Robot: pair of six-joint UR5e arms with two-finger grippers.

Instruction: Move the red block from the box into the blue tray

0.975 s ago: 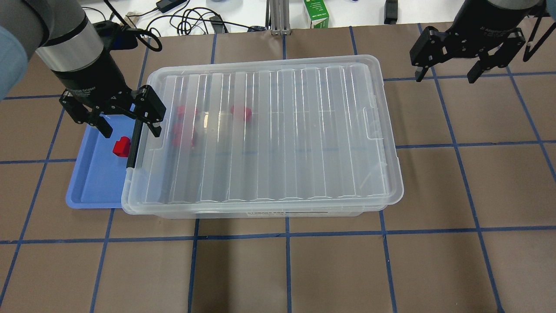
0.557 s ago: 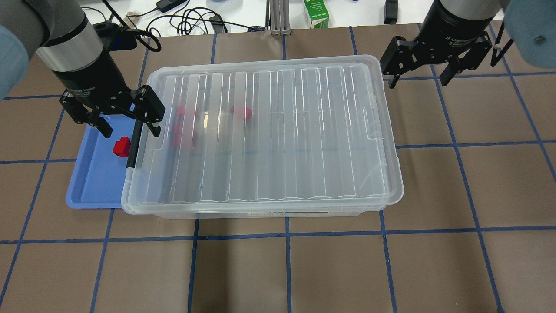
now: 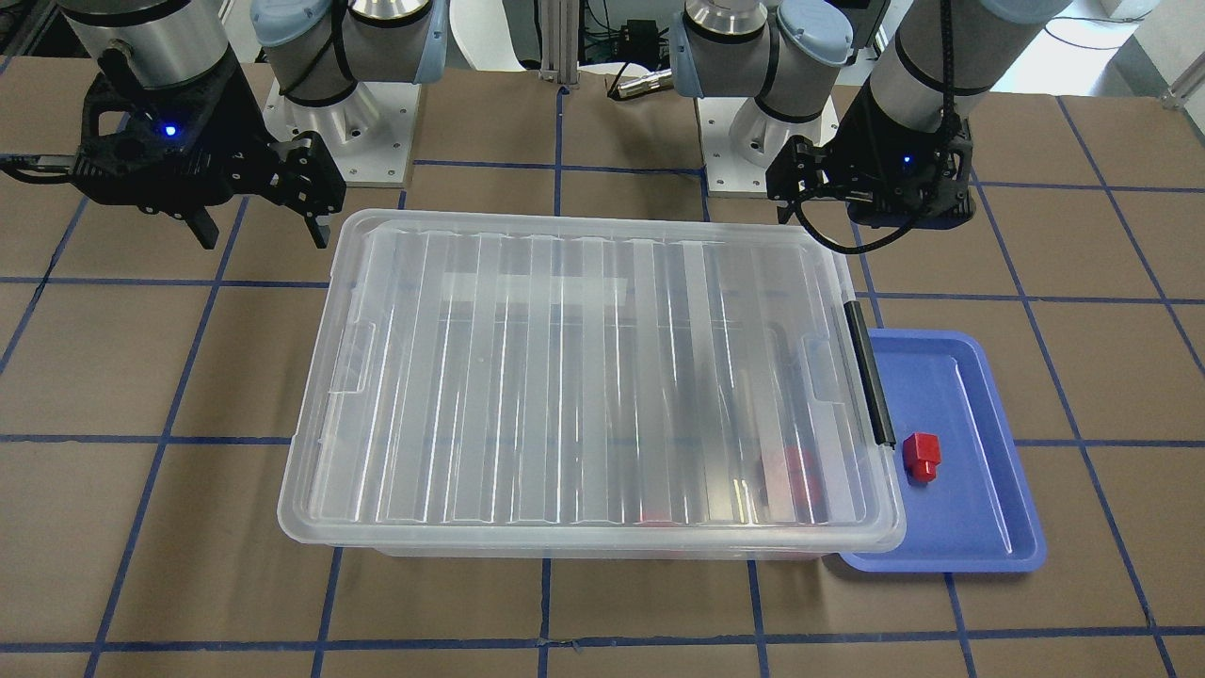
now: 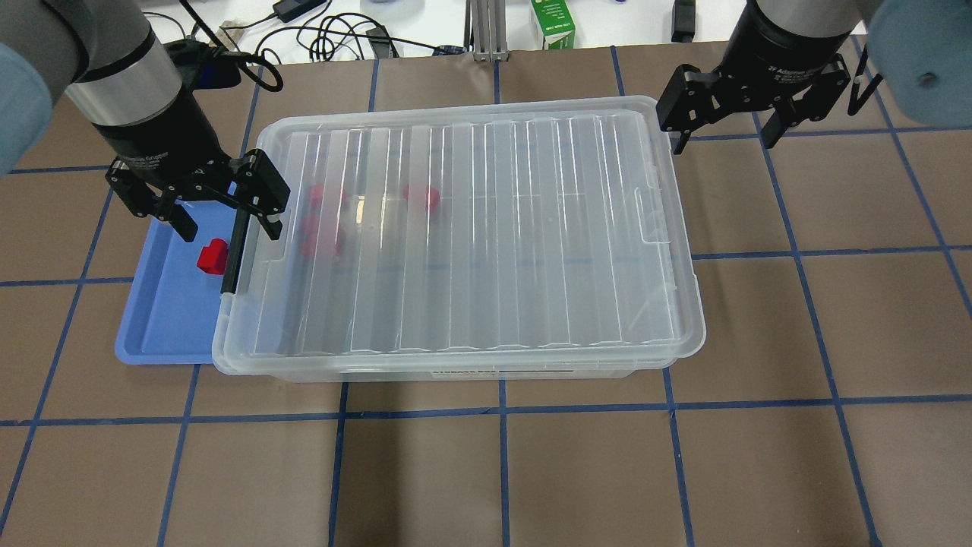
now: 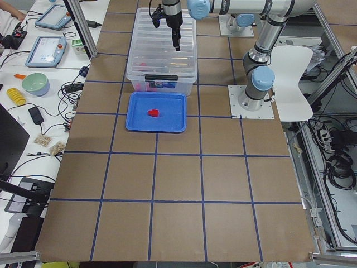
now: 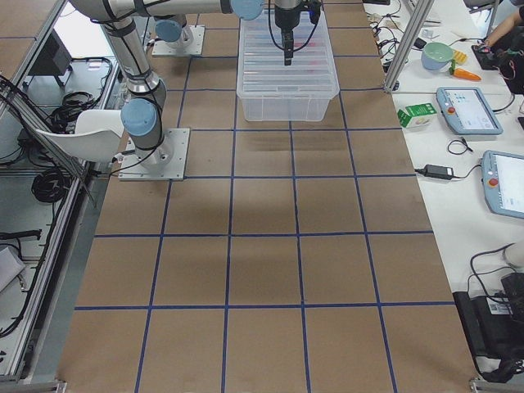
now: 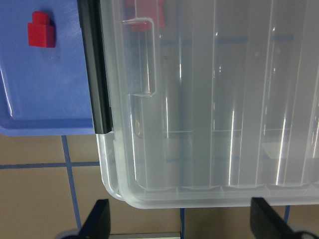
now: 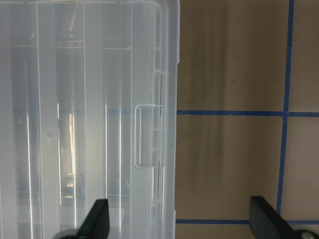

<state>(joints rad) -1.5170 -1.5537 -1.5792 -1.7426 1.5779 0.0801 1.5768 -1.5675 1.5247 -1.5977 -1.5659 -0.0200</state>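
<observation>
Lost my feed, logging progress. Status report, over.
Red block lies in blue tray. Left gripper open, empty, above box end beside tray. Right gripper open, empty, near opposite end. Lid on.

The left gripper (image 4: 228,225) hangs at the middle left of the overhead view, pointing straight down, its jaws spread wide and empty. The right gripper (image 4: 721,143) hangs at the upper right, also pointing down, jaws equally wide and empty.
</observation>
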